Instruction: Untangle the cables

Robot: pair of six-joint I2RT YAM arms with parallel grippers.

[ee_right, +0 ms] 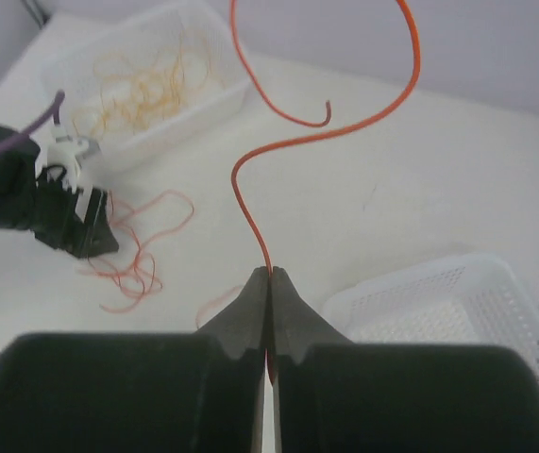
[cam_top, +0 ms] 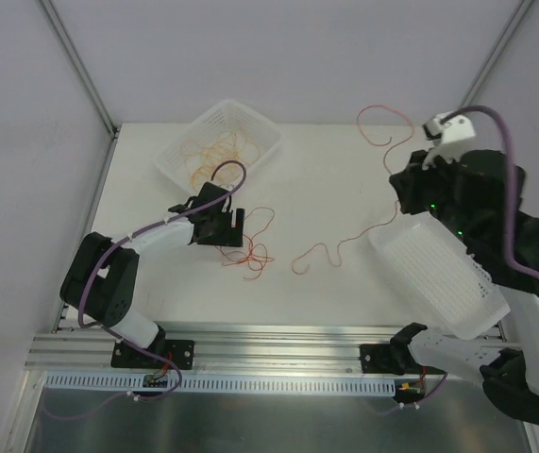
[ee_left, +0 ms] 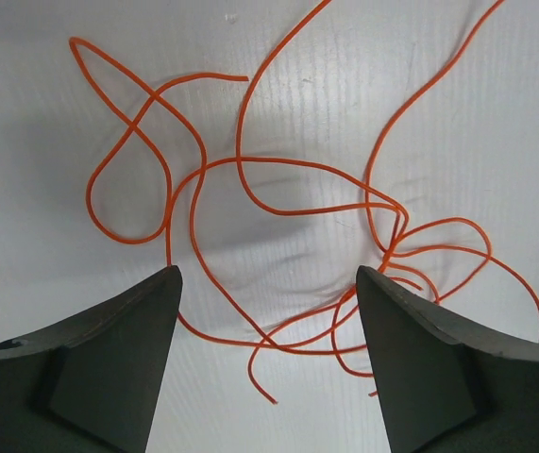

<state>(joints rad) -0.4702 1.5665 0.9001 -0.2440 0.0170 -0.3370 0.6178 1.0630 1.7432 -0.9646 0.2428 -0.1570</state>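
A tangle of thin orange-red cables lies on the white table, and it fills the left wrist view. My left gripper hovers over the tangle's left part, open, with strands lying between its fingers but not gripped. My right gripper is raised at the right and shut on one long red cable. That cable curls up above the jaws and trails down to the table in the top view.
A white basket at the back holds more loose orange cables. A second white basket sits at the right beneath my right arm, also in the right wrist view. Grey walls surround the table.
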